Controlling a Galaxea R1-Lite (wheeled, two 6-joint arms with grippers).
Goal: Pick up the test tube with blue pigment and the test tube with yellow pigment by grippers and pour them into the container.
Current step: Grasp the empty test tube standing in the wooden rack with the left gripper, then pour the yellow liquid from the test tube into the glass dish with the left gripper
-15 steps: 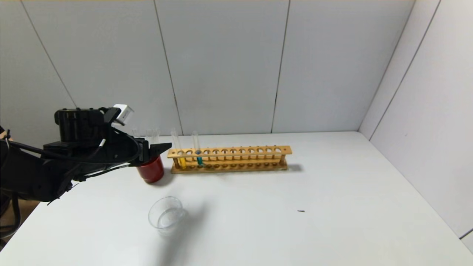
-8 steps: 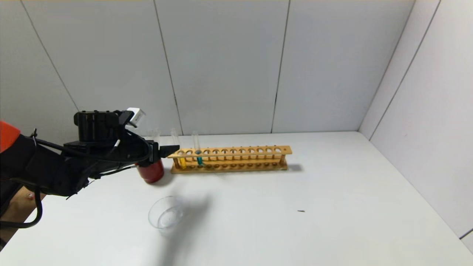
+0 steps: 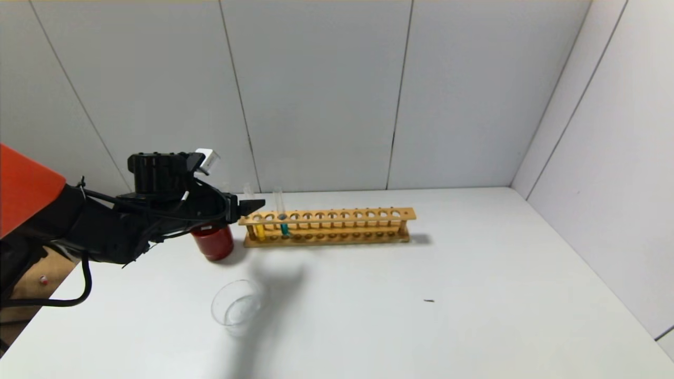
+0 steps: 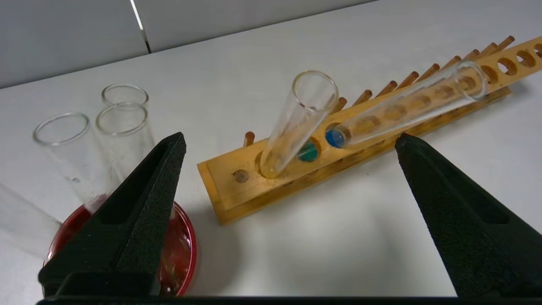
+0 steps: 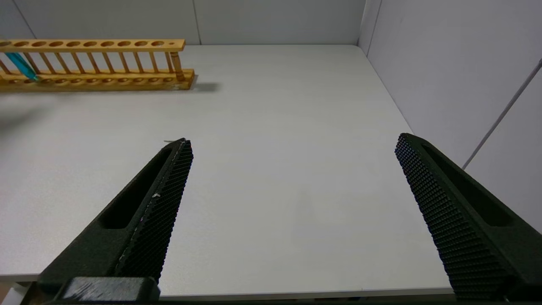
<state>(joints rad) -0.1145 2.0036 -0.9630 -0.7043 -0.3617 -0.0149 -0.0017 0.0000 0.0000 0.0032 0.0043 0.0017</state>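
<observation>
Standing near-upright in the rack (image 3: 326, 227): blue-pigment tube (image 3: 281, 211), mouth up, slightly tilted.

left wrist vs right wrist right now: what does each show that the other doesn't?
Left wrist only: the open left gripper near the rack's end, the test tube with yellow pigment, three colourless tubes standing in the red cup.

Right wrist only: the open right gripper, empty over bare table, and the rack's far end by the side wall.

Both: the wooden rack and the test tube with blue pigment.
</observation>
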